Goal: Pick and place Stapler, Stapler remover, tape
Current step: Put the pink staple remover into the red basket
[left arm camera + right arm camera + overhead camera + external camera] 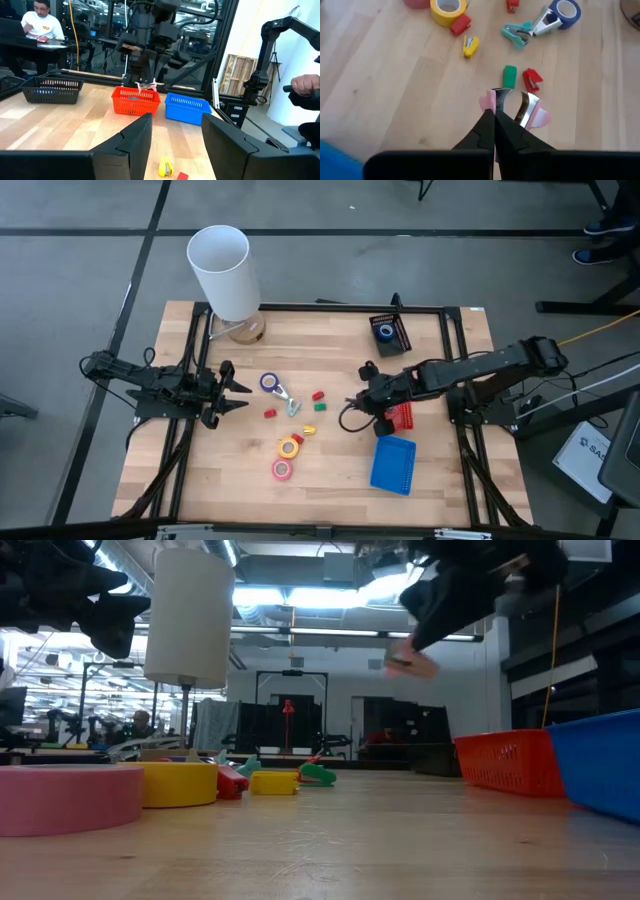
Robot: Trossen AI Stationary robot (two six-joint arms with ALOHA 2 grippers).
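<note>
My right gripper is shut on a pink stapler remover with metal claws, high above the table, left of the red basket. On the wood lie a blue tape roll, a yellow one, a pink one, a green stapler remover, and small red, green and yellow staplers. My left gripper waits open at the table's left, pointing level. My right gripper pinches the pink stapler remover between its two fingers, at the middle between the two pink wings. The fingers slant down from the table's right side. The metal claws stick out past the fingertips. The remover is lifted clear of the table.
A blue basket stands near the front right. A black basket holding a blue tape roll sits at the far right. A tall white cylinder stands at the far left. A person sits beyond the table.
</note>
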